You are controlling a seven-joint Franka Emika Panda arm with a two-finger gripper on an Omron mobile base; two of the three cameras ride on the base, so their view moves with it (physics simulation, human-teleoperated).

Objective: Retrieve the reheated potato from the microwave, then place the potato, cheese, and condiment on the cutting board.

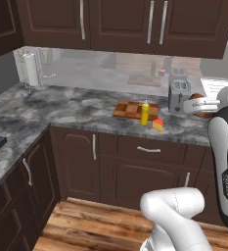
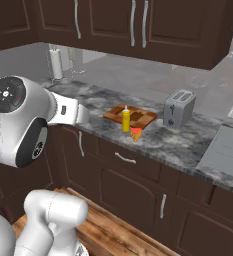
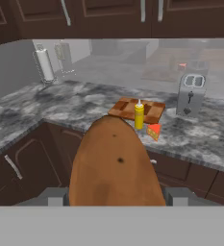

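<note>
A: What is the gripper (image 3: pixel 112 199) carrying?

B: In the hand view the potato (image 3: pixel 114 166) is sitting right between the two fingers, big and brown, with the finger bases showing on either side of it. The jaws are clamping on it.

A: Where is the cutting board?

B: The checkered cutting board (image 1: pixel 130 109) is lying on the grey marbled counter (image 1: pixel 71 110), ahead of the arm. The yellow condiment bottle (image 1: pixel 145 113) is standing upright at the board's front edge, and from here I cannot tell whether its base is sitting on the board or just off it.

A: And the cheese?

B: The cheese wedge (image 1: pixel 157 125) is resting on the counter just beside the bottle, off the board, toward the counter's front edge. In the right base view the same trio is showing: board (image 2: pixel 133 116), bottle (image 2: pixel 126 119), cheese (image 2: pixel 136 133).

A: Anything else up there?

B: A silver toaster (image 2: pixel 178 108) is standing on the counter beyond the board, to its right. A paper towel roll (image 1: pixel 31 69) is standing upright far along the counter to the left, near the corner.
</note>
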